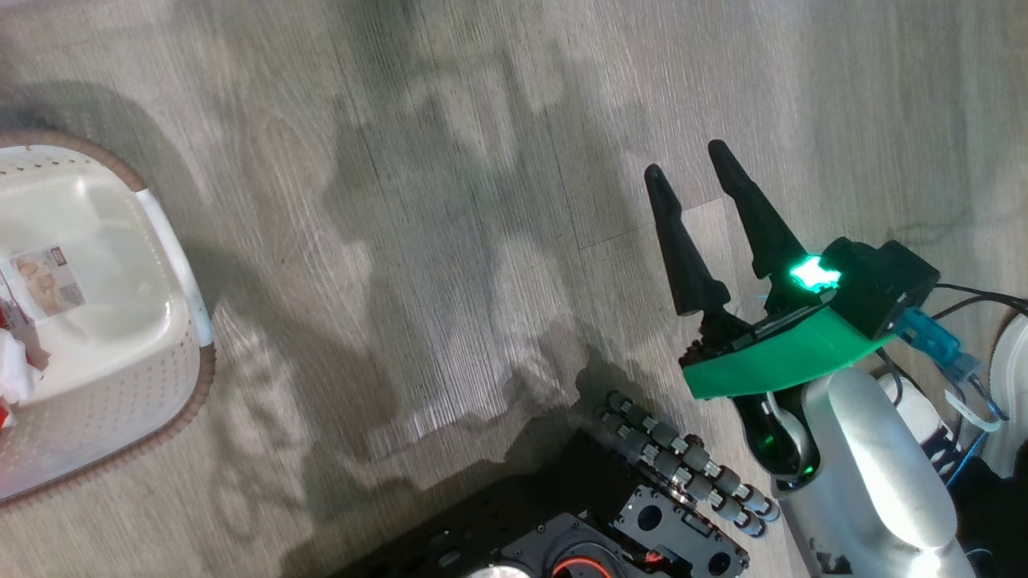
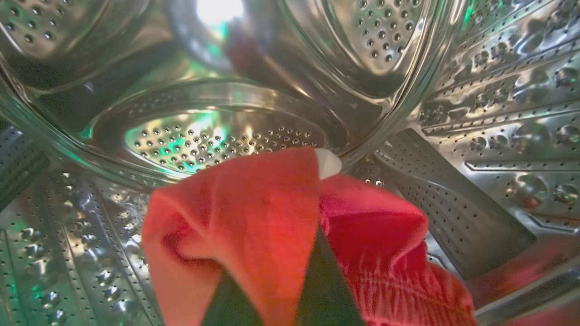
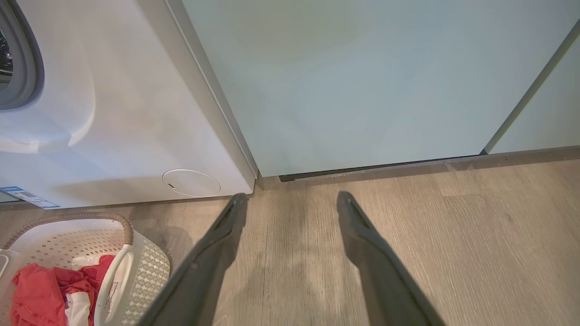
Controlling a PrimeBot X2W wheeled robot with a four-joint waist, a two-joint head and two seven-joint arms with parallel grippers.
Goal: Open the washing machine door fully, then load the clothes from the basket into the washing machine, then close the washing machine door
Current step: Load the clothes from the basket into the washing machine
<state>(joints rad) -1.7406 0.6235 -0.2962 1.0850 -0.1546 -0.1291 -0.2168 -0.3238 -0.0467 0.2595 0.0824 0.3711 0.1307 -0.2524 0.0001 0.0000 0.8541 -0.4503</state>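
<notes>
Inside the perforated steel drum (image 2: 217, 140) of the washing machine (image 3: 113, 113), the left gripper (image 2: 281, 271) is opening its fingers to release a red garment (image 2: 253, 217). The cloth drapes over both dark fingers at 6 o'clock in the left wrist view, with a small white piece (image 2: 327, 163) poking out at its 1 o'clock edge. More red fabric lies on the drum wall toward 4 o'clock.

The right gripper (image 1: 687, 160) hangs above the wood-grain floor (image 1: 450, 201) at 3 o'clock in the head view. Its fingers are spread wide apart with nothing between them.

The basket (image 1: 205, 377) sits on the floor at 9 o'clock in the head view, its paper label (image 1: 46, 281) showing on the bare part of its bottom. In the right wrist view the basket lies at 8 o'clock, just in front of the machine, with the clothes (image 3: 36, 290), red with white pieces, bunched in it.

The machine's white front is at 10 o'clock in that view. Its grey gasket (image 3: 27, 68) is at the left edge, and its round service flap (image 3: 191, 182) and blue sticker (image 3: 22, 194) sit low on the panel. A pale teal cabinet (image 3: 362, 81) stands right beside the machine, from 12 to 2 o'clock.
</notes>
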